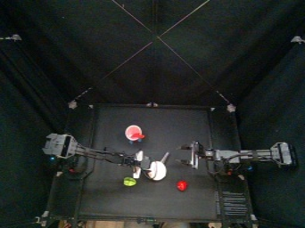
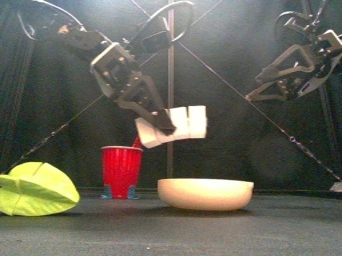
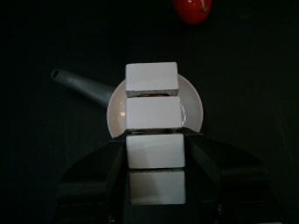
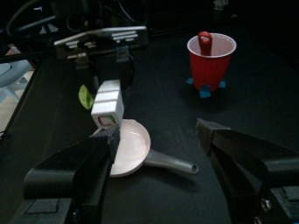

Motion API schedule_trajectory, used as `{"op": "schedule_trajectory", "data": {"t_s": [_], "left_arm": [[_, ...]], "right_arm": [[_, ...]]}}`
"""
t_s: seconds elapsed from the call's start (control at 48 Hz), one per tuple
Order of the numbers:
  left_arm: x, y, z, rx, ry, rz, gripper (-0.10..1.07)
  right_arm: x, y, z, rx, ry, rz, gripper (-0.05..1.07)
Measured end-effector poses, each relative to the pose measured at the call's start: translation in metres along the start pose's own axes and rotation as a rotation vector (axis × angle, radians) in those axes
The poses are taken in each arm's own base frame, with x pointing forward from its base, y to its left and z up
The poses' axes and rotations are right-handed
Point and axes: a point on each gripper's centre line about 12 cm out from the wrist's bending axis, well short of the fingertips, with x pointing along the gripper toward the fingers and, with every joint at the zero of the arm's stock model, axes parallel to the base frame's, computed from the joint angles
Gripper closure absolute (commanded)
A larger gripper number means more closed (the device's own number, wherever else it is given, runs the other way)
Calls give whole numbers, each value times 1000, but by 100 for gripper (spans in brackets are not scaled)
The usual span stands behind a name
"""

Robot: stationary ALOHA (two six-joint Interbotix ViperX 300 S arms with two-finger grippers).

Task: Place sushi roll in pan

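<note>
Green leaf-like thing (image 2: 36, 189) lies nearest. Left gripper (image 3: 156, 166) fingers clamp the white sushi roll (image 3: 155, 114) above the pan (image 3: 193, 114), partly hiding it. Right gripper (image 4: 163, 149) fingers gape wide, empty.

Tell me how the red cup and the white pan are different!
The tall red plastic cup stands upright and narrow, with something red poking out of it; the round white pan is low, wide and empty. The cup has no handle; the pan has a thin grey straight one. The left claw holds the white blocky sushi roll above the pan, not above the cup. Both rest on the black table.
</note>
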Motion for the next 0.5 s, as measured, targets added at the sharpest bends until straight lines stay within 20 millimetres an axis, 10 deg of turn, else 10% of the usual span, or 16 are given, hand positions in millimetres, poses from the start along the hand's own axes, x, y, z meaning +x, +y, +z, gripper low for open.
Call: {"op": "schedule_trajectory", "data": {"t_s": [0.5], "left_arm": [[47, 2, 8, -4, 167, 1, 41]], "right_arm": [[-3, 0, -3, 1, 0, 0, 3]]}}
